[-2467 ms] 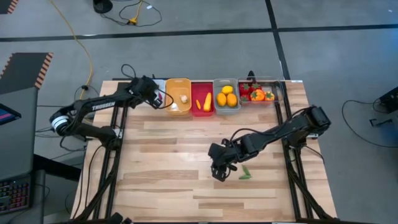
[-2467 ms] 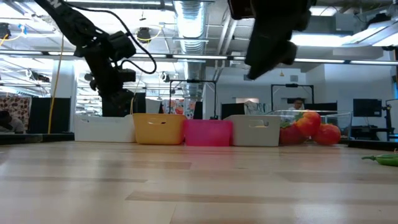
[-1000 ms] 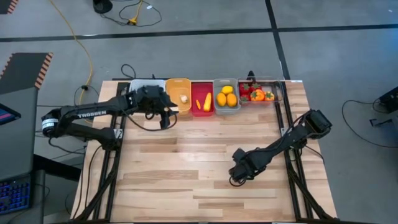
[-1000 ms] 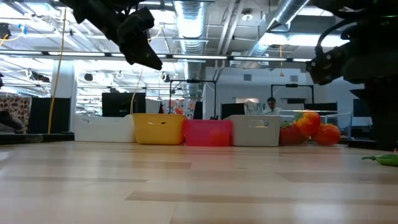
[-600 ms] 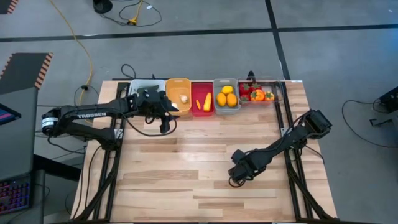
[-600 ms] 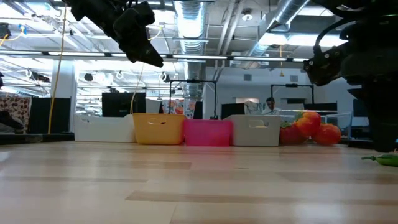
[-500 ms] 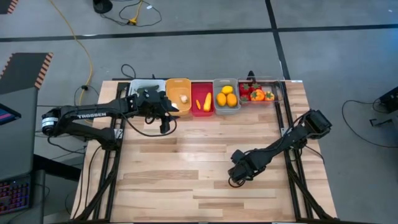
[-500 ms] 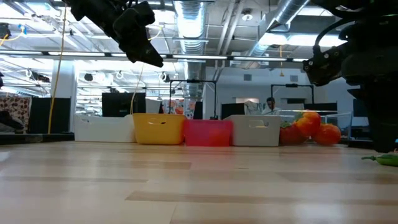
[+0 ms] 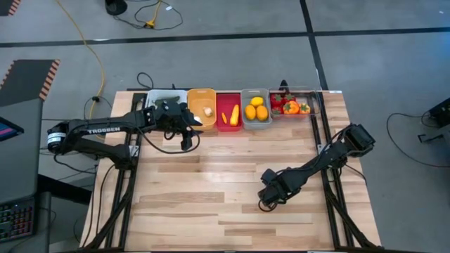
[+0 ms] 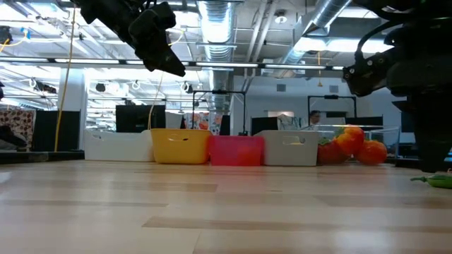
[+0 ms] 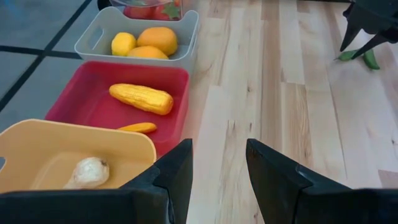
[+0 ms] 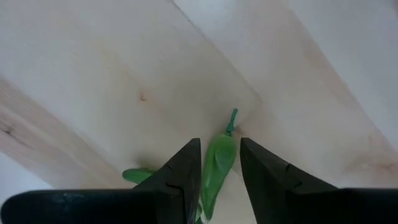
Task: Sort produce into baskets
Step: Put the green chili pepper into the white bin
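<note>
We see a green chilli (image 12: 216, 163) flat on the table between the right gripper (image 12: 219, 167) fingers; five baskets (image 9: 232, 109) line the far edge.

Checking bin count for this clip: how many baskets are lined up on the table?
5, in one row at the far edge: white, mostly hidden by the left arm, orange, red, grey, clear.

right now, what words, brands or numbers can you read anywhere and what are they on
"TROSSEN", white letters on the dark left arm, read from the high view.
The dark right arm shows no readable lettering.
The five small plastic bins and the toy produce carry no text.
Screens and signs in the room behind are too blurred to read.
</note>
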Controlling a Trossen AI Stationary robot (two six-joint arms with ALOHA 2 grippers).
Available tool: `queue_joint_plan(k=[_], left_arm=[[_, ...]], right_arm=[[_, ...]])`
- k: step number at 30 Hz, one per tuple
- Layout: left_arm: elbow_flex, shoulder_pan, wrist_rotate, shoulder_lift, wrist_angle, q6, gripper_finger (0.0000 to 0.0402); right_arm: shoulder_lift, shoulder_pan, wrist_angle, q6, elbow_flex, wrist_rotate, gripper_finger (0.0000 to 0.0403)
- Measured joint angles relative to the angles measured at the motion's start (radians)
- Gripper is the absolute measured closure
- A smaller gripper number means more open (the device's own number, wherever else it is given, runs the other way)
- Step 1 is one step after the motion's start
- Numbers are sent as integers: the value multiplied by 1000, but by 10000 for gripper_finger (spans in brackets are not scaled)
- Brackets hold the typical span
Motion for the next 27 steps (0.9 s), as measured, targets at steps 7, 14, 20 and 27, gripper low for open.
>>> queue_joint_plan(k=[7, 14, 20, 27], left_arm=[[0, 0, 0, 0, 0, 0, 265], [0, 0, 0, 0, -1, 0, 265], [0, 0, 1, 0, -1, 0, 265], [0, 0, 1, 0, -1, 0, 265]], right_arm=[[0, 0, 0, -6, 0, 4, 265], [0, 0, 61, -5, -67, -16, 265], [-1, -1, 62, -5, -77, -18, 267], [-1, 0, 64, -6, -77, -19, 308]])
